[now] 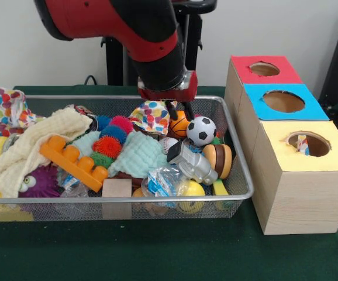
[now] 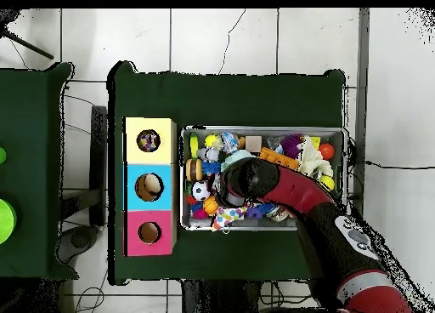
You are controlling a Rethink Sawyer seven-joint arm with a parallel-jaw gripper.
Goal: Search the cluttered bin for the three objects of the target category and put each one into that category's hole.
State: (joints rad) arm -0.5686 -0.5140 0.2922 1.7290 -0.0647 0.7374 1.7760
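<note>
Now: the claw (image 1: 180, 109) is poised at the bin's far side, hunting the next dotted cloth.

Its dark fingers (image 1: 172, 109) hang slightly parted with nothing between them, right over the basketball (image 1: 180, 123) and soccer ball (image 1: 201, 130). One polka-dot piece (image 1: 151, 115) lies just beside the claw, toward the picture's left in the front view; another (image 1: 11, 109) is draped over the bin (image 1: 157, 198) rim well away at the far-left corner. A dotted scrap (image 1: 303, 144) shows inside the yellow hole (image 1: 308, 143), so probably one is delivered. Next I'd expect a short sideways shift, a descent onto the near cloth, and a pinch clear of the balls.
</note>
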